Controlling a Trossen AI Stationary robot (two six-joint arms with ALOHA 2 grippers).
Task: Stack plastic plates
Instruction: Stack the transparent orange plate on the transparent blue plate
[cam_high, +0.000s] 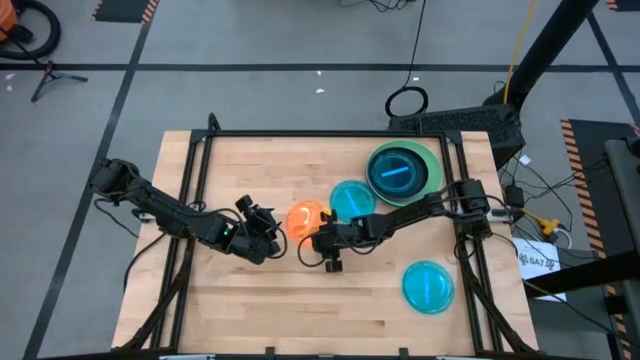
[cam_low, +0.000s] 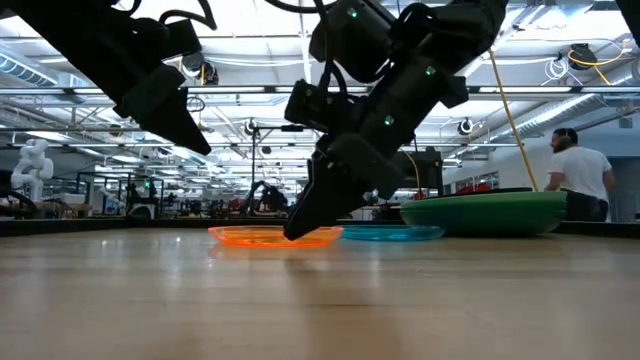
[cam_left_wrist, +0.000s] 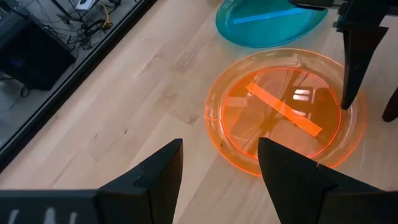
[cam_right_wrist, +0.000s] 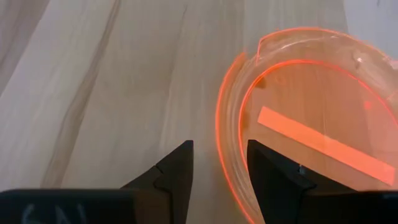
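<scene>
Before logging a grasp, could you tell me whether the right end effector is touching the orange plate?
Cannot tell. The right end effector straddles the orange plate rim in the right wrist view, fingers open, but no view plainly shows contact or gap.

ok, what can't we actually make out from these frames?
- Plate count in the green stack, high view: only the top blue plate and green rims show.
- Orange plate, high view: right gripper overlaps its edge, so contact is unclear.
- Far blue plate, left wrist view: cut by frame edge.
</scene>
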